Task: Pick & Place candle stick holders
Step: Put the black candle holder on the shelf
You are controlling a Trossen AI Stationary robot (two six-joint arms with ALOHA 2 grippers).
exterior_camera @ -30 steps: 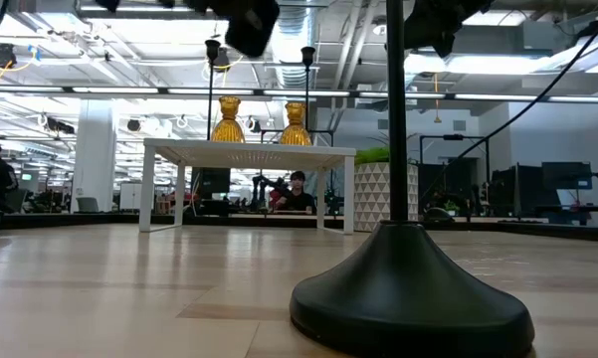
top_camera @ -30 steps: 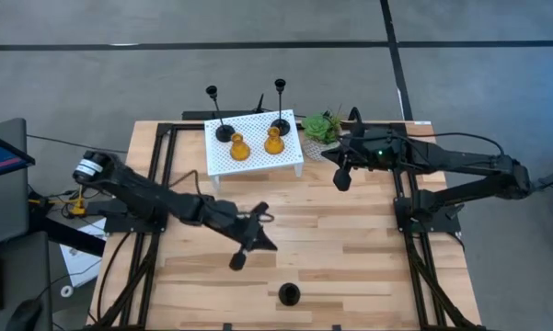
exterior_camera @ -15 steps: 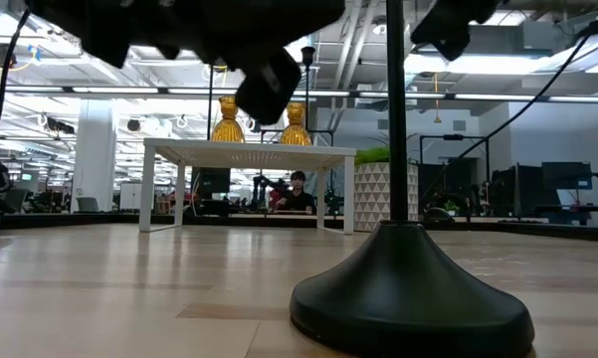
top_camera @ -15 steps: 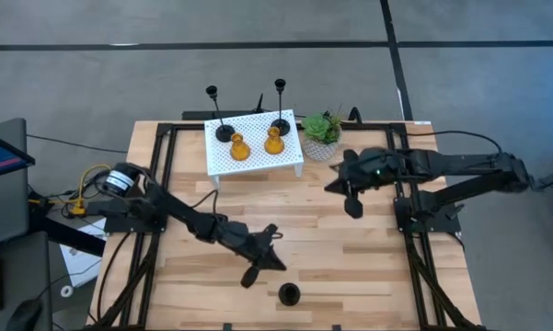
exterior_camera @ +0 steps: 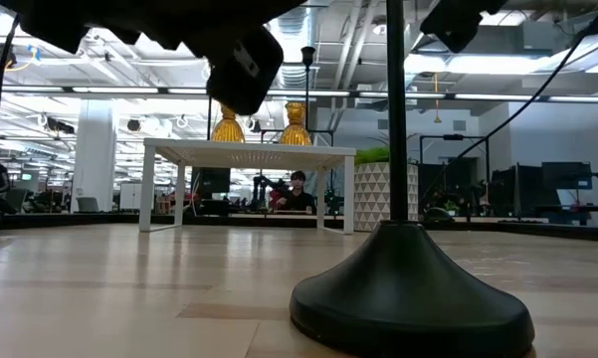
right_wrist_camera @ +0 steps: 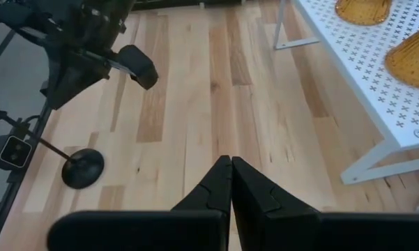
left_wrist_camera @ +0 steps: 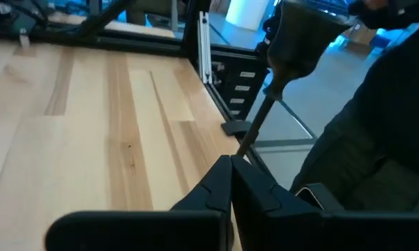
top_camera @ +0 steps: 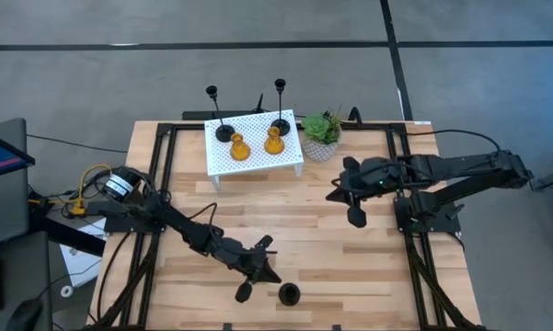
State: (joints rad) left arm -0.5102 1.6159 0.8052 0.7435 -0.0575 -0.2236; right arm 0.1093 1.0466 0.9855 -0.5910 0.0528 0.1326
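One black candle stick holder [top_camera: 289, 293] stands upright on its round base near the table's near edge; it looms in the low view [exterior_camera: 408, 298]. My left gripper [top_camera: 274, 276] is shut and empty, just left of it, a small gap showing; its stem [left_wrist_camera: 254, 129] rises behind the fingertips [left_wrist_camera: 230, 164]. Two black holders [top_camera: 223, 131] [top_camera: 281, 124] and two amber ones [top_camera: 238, 147] [top_camera: 274, 140] stand on the white perforated stand [top_camera: 258, 158]. My right gripper [top_camera: 354, 216] is shut and empty above the table's right half.
A small green potted plant [top_camera: 322, 129] stands right of the white stand. Bare wooden tabletop [top_camera: 304, 221] lies between the stand and the near holder. Dark frame rails [top_camera: 156, 184] run along both table sides. A person [exterior_camera: 299, 189] shows in the room behind.
My left gripper has gone toward the table's near edge, down toward the lone black holder, staying shut. My right gripper has gone from beside the plant toward the near edge, over the table's right half. The holders have not moved.
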